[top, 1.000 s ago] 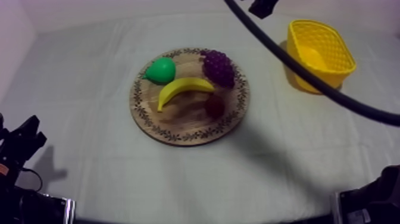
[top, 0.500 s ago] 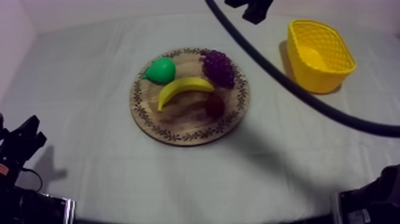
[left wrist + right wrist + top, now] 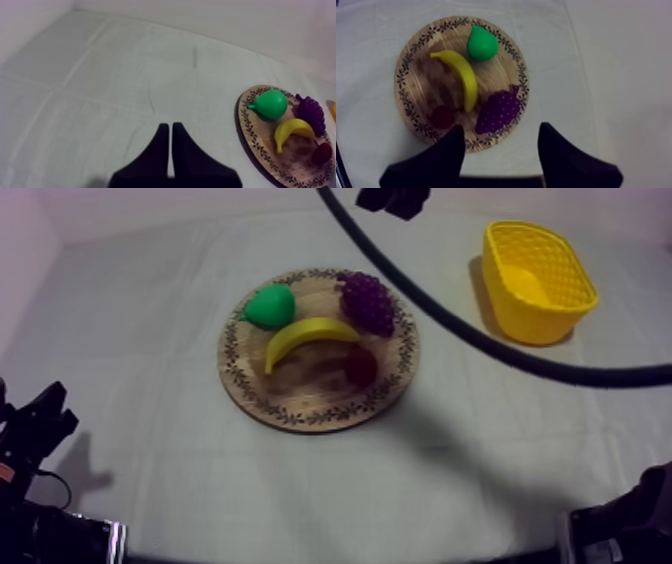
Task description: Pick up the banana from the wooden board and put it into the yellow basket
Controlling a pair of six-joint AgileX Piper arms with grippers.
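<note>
Yellow banana (image 3: 305, 338) is lying on board (image 3: 300, 396), beside pear (image 3: 270, 306) | right gripper (image 3: 501, 127) is hovering by grapes (image 3: 498, 111), fingers spread, empty; left gripper (image 3: 171, 131) is resting pinched together | basket (image 3: 545, 318) is standing well apart

The left arm (image 3: 35, 433) rests low at the bench's near left corner, jaws pressed together. The right arm (image 3: 393, 198) reaches over the far edge, jaws spread apart.

The banana (image 3: 305, 336) lies on the board (image 3: 300, 393), basket (image 3: 545, 323) well right.
</note>
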